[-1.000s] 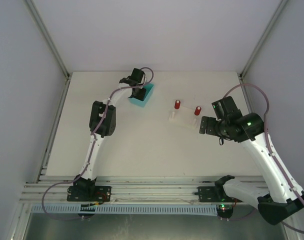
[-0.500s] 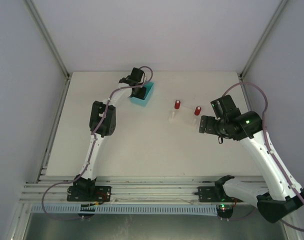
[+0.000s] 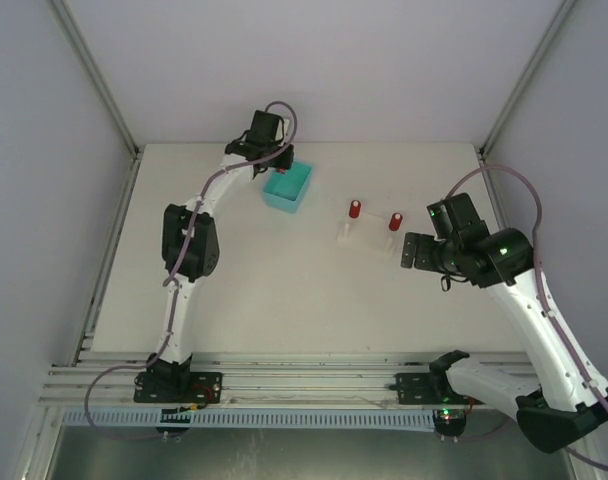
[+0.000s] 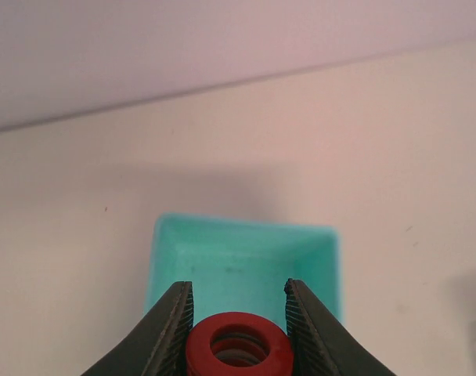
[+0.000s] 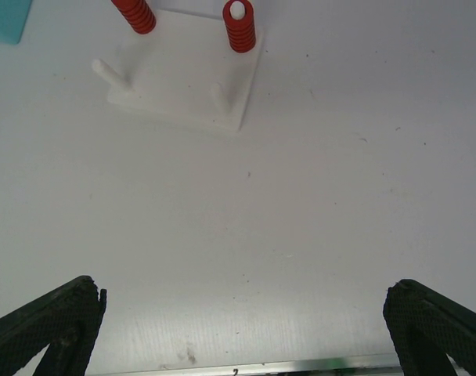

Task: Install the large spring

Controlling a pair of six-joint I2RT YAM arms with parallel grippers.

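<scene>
The large spring [image 4: 238, 351] is gripped between the two fingers of the left pincer [image 4: 238, 286]. The pincer is closed partway, and its fingers are pressed on the spring's sides. The spring is held in the air close to the teal bin [image 4: 166, 258], by the far edge of the desk [image 3: 284, 290], left of the middle.

The right pincer [image 5: 244, 290] is opened wide and nothing is held in it. It is hung over the desk near the right edge, near the white peg plate [image 5: 183, 86]. Two red springs [image 5: 239, 27] are seen on the plate's far pegs.

The desk is white and flat. It is shut in by pale walls [image 3: 314, 70] and metal posts [image 3: 94, 75].

One round open end of the large spring is turned toward the wrist camera. Its long axis is pointed along the fingers, away from that camera.
</scene>
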